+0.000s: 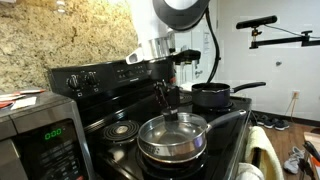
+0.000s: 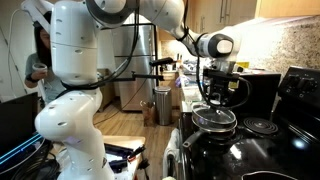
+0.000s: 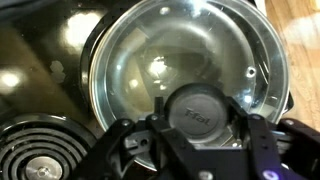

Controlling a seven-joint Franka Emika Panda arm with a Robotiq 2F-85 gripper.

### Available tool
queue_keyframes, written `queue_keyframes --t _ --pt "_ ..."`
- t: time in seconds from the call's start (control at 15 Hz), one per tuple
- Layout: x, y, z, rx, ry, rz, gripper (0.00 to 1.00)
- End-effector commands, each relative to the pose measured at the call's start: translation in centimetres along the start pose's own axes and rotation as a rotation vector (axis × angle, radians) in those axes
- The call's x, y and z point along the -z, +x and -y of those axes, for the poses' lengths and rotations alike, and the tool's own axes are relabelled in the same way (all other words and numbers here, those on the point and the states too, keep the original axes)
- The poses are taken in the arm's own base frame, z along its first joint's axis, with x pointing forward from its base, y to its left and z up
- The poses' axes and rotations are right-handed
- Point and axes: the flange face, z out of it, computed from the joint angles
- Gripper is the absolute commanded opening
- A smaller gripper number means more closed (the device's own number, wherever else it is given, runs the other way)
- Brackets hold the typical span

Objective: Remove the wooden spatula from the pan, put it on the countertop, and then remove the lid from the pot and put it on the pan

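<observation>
The clear see-through lid [image 1: 172,130] with its metallic rim sits on or just above the wide pan [image 1: 225,119] at the stove's front; I cannot tell whether it touches. My gripper [image 1: 168,108] comes down from above, its fingers closed on both sides of the lid's black centre knob. The wrist view shows the knob [image 3: 197,108] between the fingers of my gripper [image 3: 197,118], with the lid glass [image 3: 190,45] above it. In an exterior view the gripper [image 2: 215,98] stands over the lid [image 2: 213,119]. The small black pot [image 1: 212,95] stands uncovered on the back burner. The wooden spatula is out of view.
A microwave [image 1: 40,135] stands close beside the stove. A coil burner [image 1: 122,128] lies next to the pan and shows in the wrist view [image 3: 40,150]. The stove's control panel [image 1: 100,75] rises behind. A trash can [image 2: 163,104] stands on the floor beyond.
</observation>
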Motion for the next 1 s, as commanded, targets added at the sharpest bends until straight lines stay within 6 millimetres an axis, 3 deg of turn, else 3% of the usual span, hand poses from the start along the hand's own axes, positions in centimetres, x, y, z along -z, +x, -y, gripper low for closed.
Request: queue_keyframes --t 0.0,0.6,0.67,0.73,0.8,0.93 --pt "0.4 -0.7 1.4 -0.011 -0.018 -0.035 0.35" --pt "-1.1 -0.7 1.0 0.023 -0.104 -0.114 0.35" --pt "-1.1 -0.8 1.1 0.028 -0.107 -0.110 0.41" --pt "-1.1 -0.8 1.1 0.021 -0.111 -0.113 0.85" --pt "-1.1 -0.9 1.1 0.020 -0.111 -0.113 0.86" --pt "-1.0 -1.1 1.0 0.018 -0.112 -0.116 0.97"
